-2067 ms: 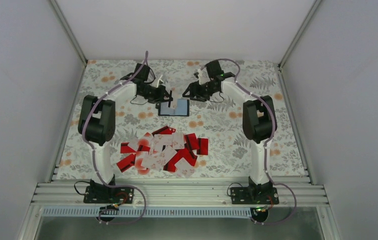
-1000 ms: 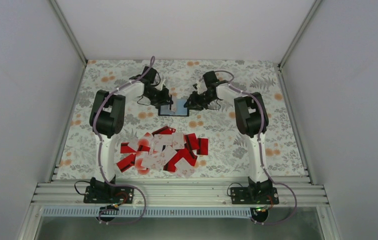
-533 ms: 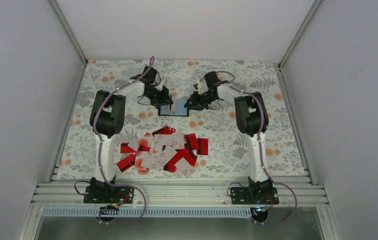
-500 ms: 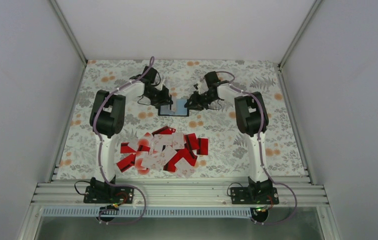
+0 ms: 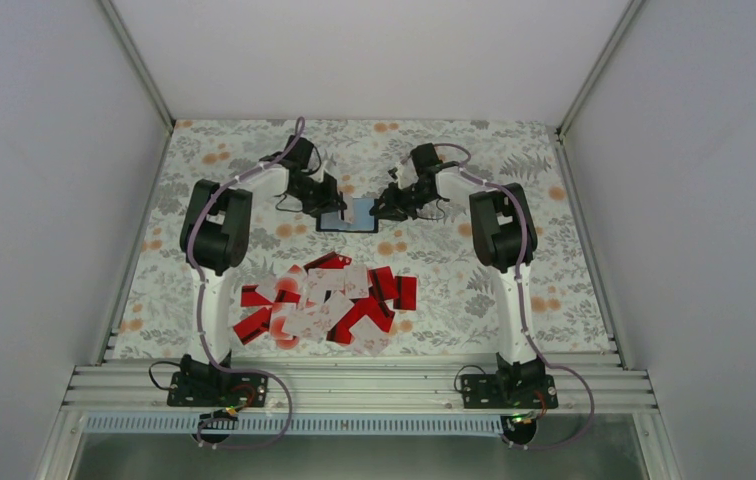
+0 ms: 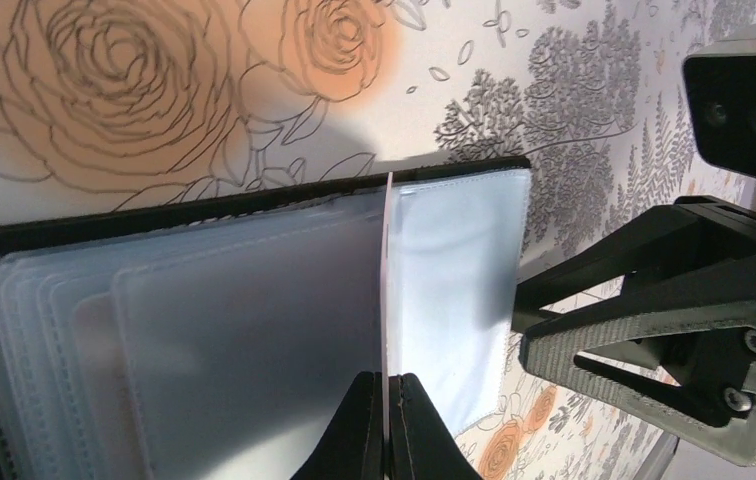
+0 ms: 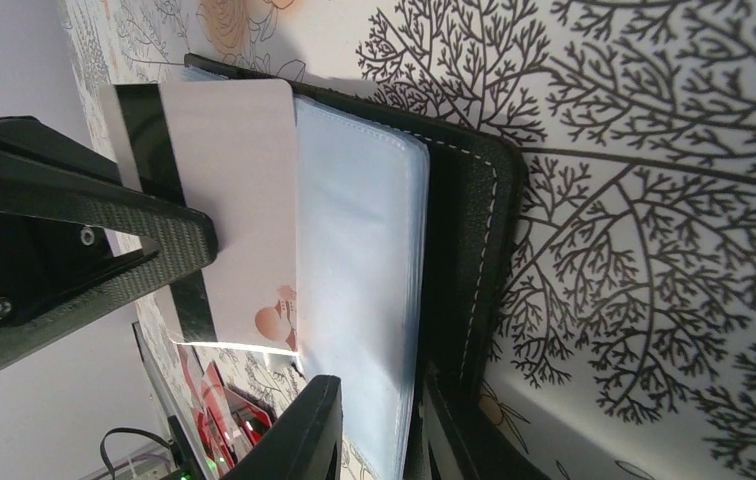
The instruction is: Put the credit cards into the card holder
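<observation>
The card holder (image 5: 352, 222) lies open at the far middle of the table, black with pale blue-grey sleeves (image 6: 204, 330). My left gripper (image 6: 387, 420) is shut on a pale pink card with a dark stripe (image 7: 244, 200), held on edge over the sleeves; it shows edge-on in the left wrist view (image 6: 387, 270). The card's long edge meets the top sleeve (image 7: 354, 280). My right gripper (image 7: 379, 435) is closing on the holder's sleeves and black cover (image 7: 474, 250) at its right side. The other credit cards (image 5: 324, 300), red and pale, lie in a heap nearer the arm bases.
Both arms (image 5: 214, 230) reach far forward and their grippers face each other closely over the holder. The floral tablecloth (image 5: 474, 280) is bounded by white walls on three sides. A metal rail (image 5: 354, 385) runs along the near edge.
Both grippers came down and closed in on the holder from either side. In the last half second the left gripper's card has edged slightly toward the sleeves; the card heap has not moved.
</observation>
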You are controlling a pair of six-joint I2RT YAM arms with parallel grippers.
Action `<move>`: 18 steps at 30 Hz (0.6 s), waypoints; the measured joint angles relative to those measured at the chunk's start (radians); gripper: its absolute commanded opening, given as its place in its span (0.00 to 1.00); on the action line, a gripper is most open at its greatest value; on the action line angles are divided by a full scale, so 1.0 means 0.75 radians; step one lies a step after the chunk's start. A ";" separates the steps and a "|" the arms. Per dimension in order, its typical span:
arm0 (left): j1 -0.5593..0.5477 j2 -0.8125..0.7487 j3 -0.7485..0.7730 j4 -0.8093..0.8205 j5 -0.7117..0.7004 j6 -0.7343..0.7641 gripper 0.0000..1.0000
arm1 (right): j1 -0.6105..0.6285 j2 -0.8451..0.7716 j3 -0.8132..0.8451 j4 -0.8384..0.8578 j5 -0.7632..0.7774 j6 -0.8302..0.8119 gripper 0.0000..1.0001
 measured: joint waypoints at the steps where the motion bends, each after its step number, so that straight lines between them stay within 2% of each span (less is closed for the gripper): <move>1: 0.001 0.000 -0.010 0.009 0.003 -0.007 0.02 | 0.000 0.000 0.000 0.000 0.000 -0.001 0.22; 18: 0.010 -0.008 -0.090 0.112 0.065 -0.048 0.02 | -0.009 0.003 -0.020 0.032 -0.035 -0.004 0.19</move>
